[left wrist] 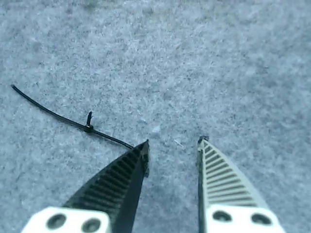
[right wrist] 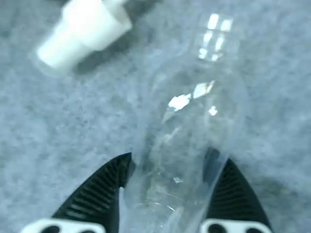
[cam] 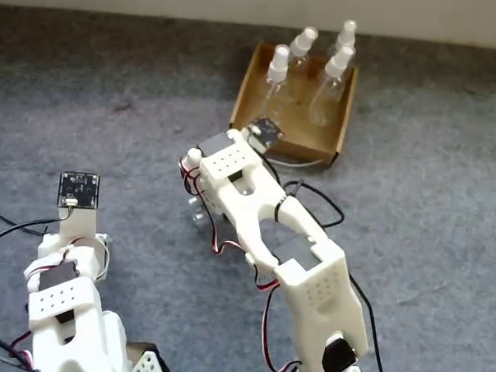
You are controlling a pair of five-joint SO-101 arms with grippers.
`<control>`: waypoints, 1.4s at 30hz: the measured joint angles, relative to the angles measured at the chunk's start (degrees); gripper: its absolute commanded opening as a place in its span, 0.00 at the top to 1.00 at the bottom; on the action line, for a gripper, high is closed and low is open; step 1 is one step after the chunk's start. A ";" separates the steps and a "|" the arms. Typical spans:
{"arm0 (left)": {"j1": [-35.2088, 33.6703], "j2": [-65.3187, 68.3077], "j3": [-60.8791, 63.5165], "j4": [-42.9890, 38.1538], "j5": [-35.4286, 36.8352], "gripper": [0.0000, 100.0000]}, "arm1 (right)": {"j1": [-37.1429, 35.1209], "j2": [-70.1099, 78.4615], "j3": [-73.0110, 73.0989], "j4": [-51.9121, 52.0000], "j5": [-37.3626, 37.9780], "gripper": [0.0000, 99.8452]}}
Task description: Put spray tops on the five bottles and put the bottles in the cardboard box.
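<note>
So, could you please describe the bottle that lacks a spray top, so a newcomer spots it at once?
Start at the cardboard box at the far side of the grey carpet, then come nearer, to the right gripper. The clear bottle is held between its jaws. Unlike the four bottles in the box, it has no top; a loose white spray top lies beside it.

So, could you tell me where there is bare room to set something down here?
Bare carpet runs between the cardboard box and the left gripper, and also right of the box. The box's near half is mostly bare; four bottles crowd its far end. The right gripper, fifth bottle and spray top crowd the middle.
</note>
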 measured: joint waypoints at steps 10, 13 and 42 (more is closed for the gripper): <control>0.00 0.00 0.00 0.00 0.00 0.84 | 0.26 -0.44 0.09 16.53 21.89 0.99; 0.00 0.00 0.00 0.00 0.00 0.84 | 0.26 -1.76 -1.58 21.63 36.48 0.99; 35.16 0.00 -34.20 34.20 5.71 0.84 | 37.98 -94.68 81.41 -9.23 95.82 0.99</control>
